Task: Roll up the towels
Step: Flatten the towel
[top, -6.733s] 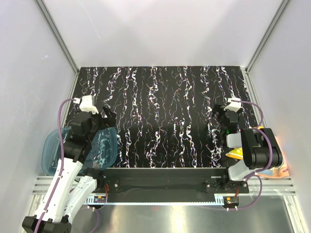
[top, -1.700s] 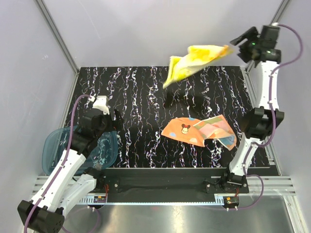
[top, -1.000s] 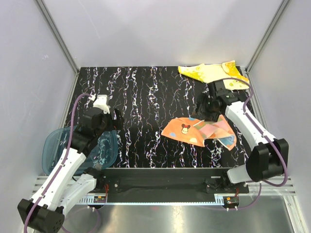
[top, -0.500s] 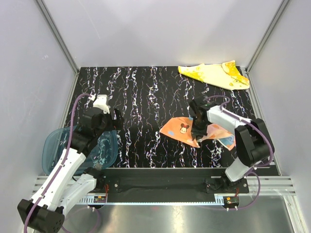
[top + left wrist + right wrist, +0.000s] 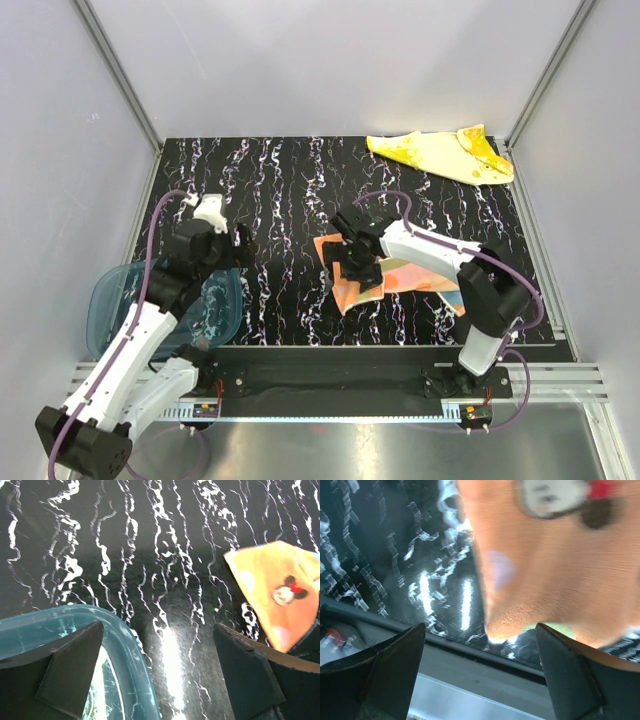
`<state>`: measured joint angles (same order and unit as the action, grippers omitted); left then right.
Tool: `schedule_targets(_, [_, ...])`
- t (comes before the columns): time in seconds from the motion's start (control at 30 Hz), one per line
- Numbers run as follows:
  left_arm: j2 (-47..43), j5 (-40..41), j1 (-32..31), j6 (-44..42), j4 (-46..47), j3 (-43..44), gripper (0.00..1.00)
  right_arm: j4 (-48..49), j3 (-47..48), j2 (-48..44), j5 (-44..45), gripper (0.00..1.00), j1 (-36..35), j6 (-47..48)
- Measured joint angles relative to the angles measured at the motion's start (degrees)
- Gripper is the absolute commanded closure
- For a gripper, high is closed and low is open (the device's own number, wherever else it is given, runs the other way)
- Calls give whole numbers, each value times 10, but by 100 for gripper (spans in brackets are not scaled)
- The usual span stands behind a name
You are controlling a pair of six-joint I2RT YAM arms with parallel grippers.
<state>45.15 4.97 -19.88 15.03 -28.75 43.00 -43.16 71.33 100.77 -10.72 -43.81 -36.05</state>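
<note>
The orange-pink towel (image 5: 400, 277) lies bunched and partly folded on the black marbled table (image 5: 290, 190), right of centre. My right gripper (image 5: 355, 265) is low over its left end, jaws wide open. In the right wrist view the towel (image 5: 545, 570) with its cartoon mouse fills the top, and that gripper (image 5: 480, 635) holds nothing. The yellow towel (image 5: 440, 155) lies spread at the back right corner. My left gripper (image 5: 232, 247) is open and empty at the left. In its wrist view (image 5: 157, 645) the orange-pink towel (image 5: 275, 590) shows at the right.
A translucent teal-blue tray (image 5: 160, 310) sits at the table's near left edge, under the left arm; its rim (image 5: 125, 645) curves between the left fingers. Grey walls enclose the table. The table's front edge and a metal rail (image 5: 470, 690) lie just beyond the right gripper.
My right arm has swept left and nearer, dragging the orange-pink towel left and bunching it. Before that the yellow towel landed at the back right. The left arm has moved only slightly.
</note>
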Motion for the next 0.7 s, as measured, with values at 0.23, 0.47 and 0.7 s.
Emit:
schedule_targets(0.23, [129,-2,-85,50,-19,60,4,-60,-3,-79,125,0,52,6])
schedule_targets(0.47, [350,-2,-144,96,-10,157,4,-76,-26,-209,189,0,190,21])
schedule_targets(0.7, [560,3,-169,124,-6,295,13,-86,-62,-217,190,0,187,31])
